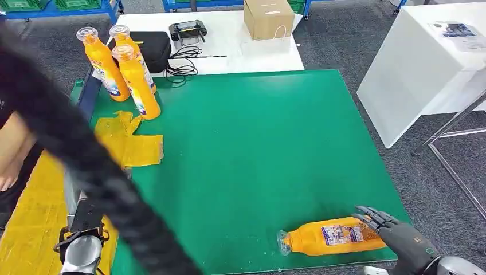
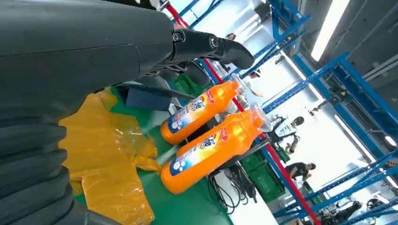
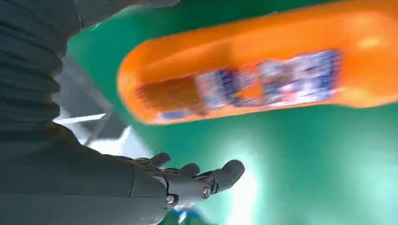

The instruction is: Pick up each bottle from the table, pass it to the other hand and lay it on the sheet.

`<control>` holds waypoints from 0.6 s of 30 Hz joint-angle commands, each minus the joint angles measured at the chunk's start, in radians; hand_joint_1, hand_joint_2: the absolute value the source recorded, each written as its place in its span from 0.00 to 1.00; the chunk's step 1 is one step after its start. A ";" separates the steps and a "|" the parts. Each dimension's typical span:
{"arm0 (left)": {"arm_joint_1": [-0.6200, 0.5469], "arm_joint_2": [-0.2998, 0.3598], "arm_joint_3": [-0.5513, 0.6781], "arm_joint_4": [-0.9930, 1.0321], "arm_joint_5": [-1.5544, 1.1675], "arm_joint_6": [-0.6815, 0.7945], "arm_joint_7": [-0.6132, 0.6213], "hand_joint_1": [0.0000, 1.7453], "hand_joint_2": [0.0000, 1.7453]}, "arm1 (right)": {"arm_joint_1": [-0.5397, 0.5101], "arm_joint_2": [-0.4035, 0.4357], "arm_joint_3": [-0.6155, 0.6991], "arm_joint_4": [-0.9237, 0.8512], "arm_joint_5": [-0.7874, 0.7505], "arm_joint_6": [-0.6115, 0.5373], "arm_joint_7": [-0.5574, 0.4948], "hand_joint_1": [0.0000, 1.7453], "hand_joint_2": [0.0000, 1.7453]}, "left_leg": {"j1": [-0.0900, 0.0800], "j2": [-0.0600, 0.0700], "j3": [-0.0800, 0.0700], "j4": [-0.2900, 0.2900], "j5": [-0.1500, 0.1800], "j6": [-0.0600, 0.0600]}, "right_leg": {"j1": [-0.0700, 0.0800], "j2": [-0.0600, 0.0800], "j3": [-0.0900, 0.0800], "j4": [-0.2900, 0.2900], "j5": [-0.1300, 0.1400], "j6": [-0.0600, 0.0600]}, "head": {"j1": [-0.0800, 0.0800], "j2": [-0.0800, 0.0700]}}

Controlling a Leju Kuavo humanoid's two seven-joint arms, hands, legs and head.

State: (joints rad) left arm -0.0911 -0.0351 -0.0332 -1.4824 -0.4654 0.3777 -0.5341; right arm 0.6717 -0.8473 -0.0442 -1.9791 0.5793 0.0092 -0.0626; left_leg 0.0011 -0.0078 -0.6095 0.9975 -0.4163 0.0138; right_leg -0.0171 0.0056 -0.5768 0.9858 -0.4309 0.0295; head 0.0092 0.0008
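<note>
Orange plastic bottle (image 1: 335, 238) lies lower right on the green sheet (image 1: 258, 154); right hand (image 1: 390, 229) spread beside its base, holding nothing; left hand (image 2: 206, 47) mostly hidden, its state unclear.

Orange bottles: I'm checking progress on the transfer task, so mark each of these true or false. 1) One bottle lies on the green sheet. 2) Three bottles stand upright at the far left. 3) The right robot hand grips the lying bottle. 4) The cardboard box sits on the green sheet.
1) True: the lying bottle rests on the green sheet.
2) True: standing bottles.
3) False: the right robot hand is open beside its base.
4) False: the cardboard box sits on the white table.
</note>
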 commanded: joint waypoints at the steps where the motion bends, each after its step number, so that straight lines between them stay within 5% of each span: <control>1: -0.015 -0.022 -0.025 0.050 0.001 0.000 0.011 0.00 1.00 | -0.070 0.056 0.065 0.075 0.089 -0.010 0.051 0.00 1.00 | 0.002 -0.002 0.004 -0.001 -0.001 -0.001 | 0.002 -0.003 0.006 -0.003 -0.001 -0.001 | 0.000 0.000; 18: -0.016 -0.021 -0.046 0.049 -0.012 -0.006 0.013 0.00 1.00 | -0.145 0.089 0.126 0.149 0.135 -0.003 0.058 0.00 1.00 | 0.003 -0.001 0.005 -0.001 -0.002 -0.001 | 0.004 -0.003 0.008 -0.004 -0.001 -0.002 | 0.000 0.000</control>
State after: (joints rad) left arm -0.0886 -0.0435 -0.0641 -1.4824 -0.4761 0.3754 -0.5249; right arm 0.5720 -0.8053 0.0260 -1.9081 0.7126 0.0034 -0.0061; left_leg 0.0012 -0.0079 -0.6096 0.9974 -0.4162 0.0138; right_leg -0.0170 0.0055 -0.5766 0.9858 -0.4309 0.0295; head 0.0092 0.0008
